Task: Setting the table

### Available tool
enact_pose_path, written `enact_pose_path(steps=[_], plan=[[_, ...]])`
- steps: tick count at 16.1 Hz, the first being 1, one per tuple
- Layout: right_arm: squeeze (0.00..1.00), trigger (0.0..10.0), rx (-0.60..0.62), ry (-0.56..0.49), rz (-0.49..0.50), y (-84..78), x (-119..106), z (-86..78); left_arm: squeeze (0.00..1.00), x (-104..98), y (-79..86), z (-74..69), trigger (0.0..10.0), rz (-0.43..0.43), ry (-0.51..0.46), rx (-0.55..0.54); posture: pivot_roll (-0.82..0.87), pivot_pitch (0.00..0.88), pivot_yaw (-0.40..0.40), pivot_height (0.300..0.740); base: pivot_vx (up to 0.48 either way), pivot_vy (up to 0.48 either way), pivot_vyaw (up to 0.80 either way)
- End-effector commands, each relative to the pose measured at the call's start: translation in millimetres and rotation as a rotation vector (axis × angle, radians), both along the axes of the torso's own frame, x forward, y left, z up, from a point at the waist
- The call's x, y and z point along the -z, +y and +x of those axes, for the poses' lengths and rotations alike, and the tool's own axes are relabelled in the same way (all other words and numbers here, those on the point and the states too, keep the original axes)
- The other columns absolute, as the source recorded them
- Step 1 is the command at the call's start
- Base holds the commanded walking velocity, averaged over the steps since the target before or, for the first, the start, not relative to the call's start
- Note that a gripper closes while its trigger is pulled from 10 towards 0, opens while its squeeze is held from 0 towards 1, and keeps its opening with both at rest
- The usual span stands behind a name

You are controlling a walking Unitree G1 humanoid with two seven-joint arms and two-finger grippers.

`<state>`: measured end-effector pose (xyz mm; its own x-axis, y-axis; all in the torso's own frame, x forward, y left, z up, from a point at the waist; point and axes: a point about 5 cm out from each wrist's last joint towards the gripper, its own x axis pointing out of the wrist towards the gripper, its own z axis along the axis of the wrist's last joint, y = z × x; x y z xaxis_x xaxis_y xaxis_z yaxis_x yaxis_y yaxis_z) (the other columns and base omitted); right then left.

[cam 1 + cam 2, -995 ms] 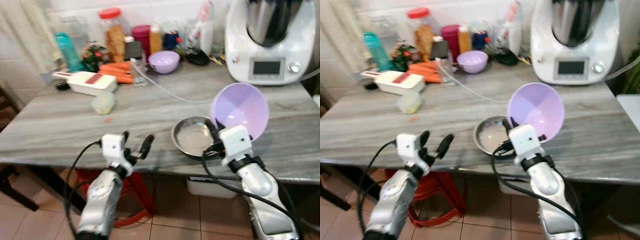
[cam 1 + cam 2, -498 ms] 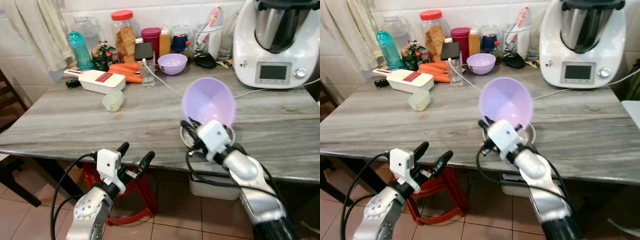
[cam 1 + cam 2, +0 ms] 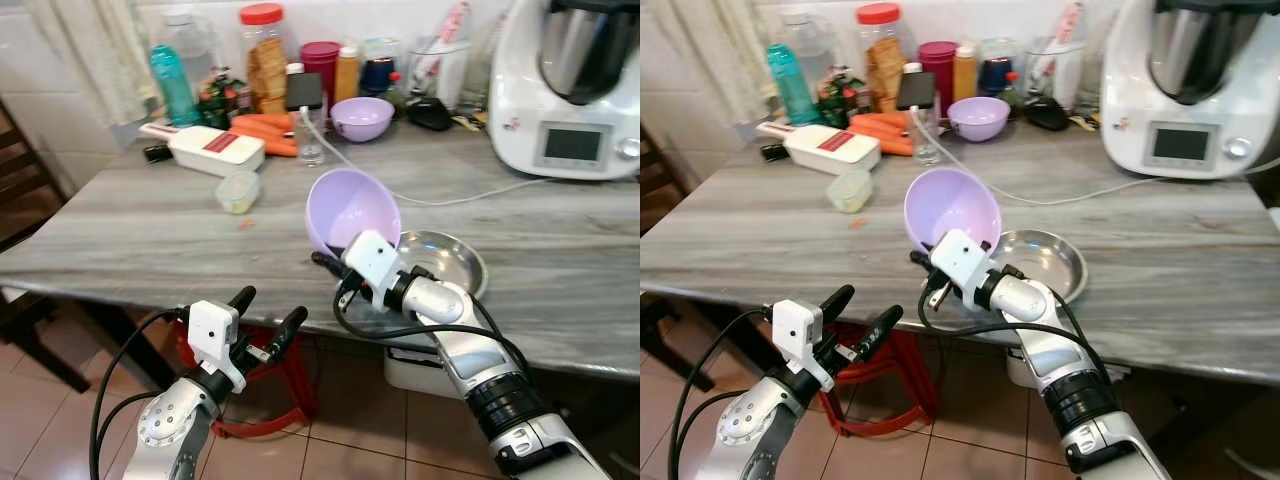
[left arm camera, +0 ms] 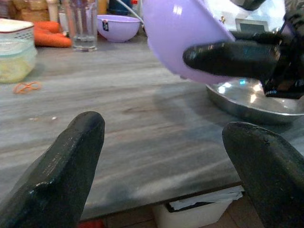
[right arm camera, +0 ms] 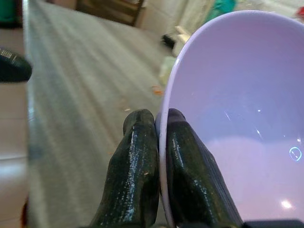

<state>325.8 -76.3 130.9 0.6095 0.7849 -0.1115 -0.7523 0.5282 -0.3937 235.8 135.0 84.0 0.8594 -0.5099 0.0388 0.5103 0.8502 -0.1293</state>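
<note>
pinching the rim of the lilac bowl [image 3: 352,208] in the right claw [image 3: 330,265], fingers closed on its thin wall, tilted above the table [image 3: 140,235] beside the steel dish [image 3: 445,262]. probably light, stiff, slick plastic; rim hold suits. left claw [image 3: 262,314] spread wide, holding nothing.

Even, bright daylight; small glare spots on the shiny round steel plate [image 4: 251,97]; the far background is softly blurred in both wrist views.
</note>
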Motion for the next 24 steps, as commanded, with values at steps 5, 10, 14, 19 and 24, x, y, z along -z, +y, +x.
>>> enact_pose_path(steps=[5,10,14,19,24], plan=[[0.0,10.0,-0.039,-0.036,-0.092,-6.2,9,5.0,0.0,-6,-0.8,-1.3,10.0,0.015,-0.018,0.033,-0.05,0.0,0.085,0.74,0.0,0.0,0.0],[0.0,10.0,-0.005,-0.063,-0.123,-21.3,16,7.9,0.0,-7,-2.3,-0.3,10.0,0.017,-0.011,0.044,-0.05,0.0,0.094,0.74,0.0,0.0,0.0],[1.0,10.0,-0.018,-0.075,-0.145,-21.2,22,7.8,0.0,-6,-2.0,0.4,10.0,0.028,0.002,0.048,-0.04,0.0,0.103,0.74,0.0,0.0,0.0],[1.0,10.0,0.026,-0.114,-0.167,-24.7,20,13.4,0.0,-4,0.2,1.2,10.0,0.039,0.017,0.043,-0.04,0.0,0.109,0.74,0.0,0.0,0.0],[1.0,10.0,0.099,-0.16,-0.201,-33.1,16,20.3,0.0,-4,-1.2,3.6,10.0,0.042,0.016,0.055,-0.04,0.0,0.11,0.74,0.0,0.0,0.0]])
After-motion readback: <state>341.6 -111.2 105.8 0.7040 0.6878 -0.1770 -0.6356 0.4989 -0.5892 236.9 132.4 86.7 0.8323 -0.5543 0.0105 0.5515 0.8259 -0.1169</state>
